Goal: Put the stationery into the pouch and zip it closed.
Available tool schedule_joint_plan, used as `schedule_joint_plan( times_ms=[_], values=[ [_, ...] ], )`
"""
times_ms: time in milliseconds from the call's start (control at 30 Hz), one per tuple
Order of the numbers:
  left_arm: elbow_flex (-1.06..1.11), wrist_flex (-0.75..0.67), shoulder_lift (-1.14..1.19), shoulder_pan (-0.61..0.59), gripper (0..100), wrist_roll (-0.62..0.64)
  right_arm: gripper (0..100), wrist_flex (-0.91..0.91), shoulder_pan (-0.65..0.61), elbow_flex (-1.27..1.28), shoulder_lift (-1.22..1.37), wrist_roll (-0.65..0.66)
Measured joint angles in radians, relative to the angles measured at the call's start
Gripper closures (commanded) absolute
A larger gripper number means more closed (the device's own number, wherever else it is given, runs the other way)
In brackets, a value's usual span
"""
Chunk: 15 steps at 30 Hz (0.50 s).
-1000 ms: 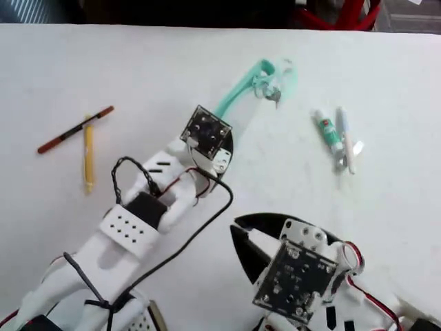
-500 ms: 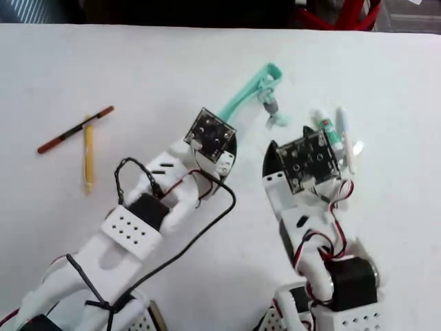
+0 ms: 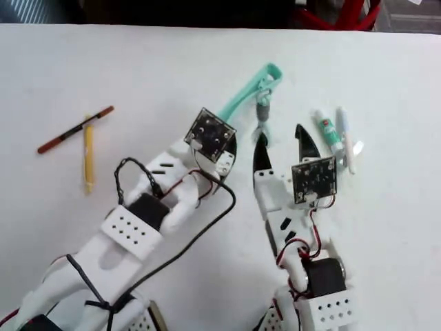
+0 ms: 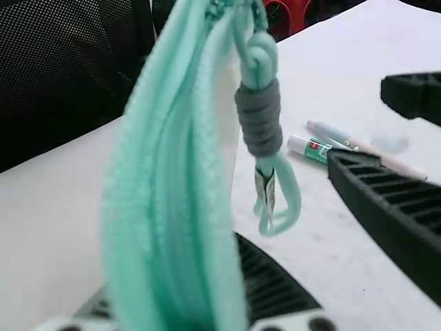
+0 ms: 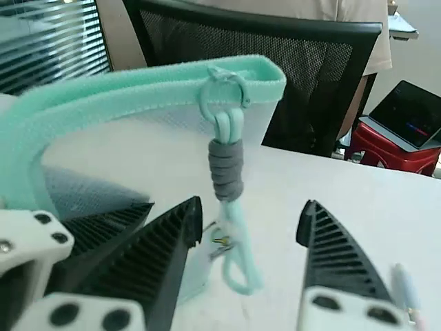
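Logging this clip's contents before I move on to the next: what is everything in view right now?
pouch: one, mint green, mid-table, clamped at one end
zip cord: one, mint green with a grey wrap, hanging from the pouch's far end
glue tube: one, white and green, right of the pouch
pale pen: at least one, white-blue, beside the tube
red-brown pen: one, far left of the table
yellow pen: one, crossing under the red-brown pen
table: one, white
chair: one, black mesh, beyond the table
left pincer: shut on the pouch
right pincer: open, either side of the cord
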Motion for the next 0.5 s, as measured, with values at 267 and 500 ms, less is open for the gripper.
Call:
schedule_joint_plan(
  times_ms=[267,500],
  values=[
    [0.006,0.000,0.000,0.000,98,0.000,76.9,-0.118,-0.071,0.011,0.054,-0.018],
    [0.009,-0.005,0.000,0.000,98,-0.002,76.9,-0.245,-0.068,-0.021,0.313,-0.025]
  ],
)
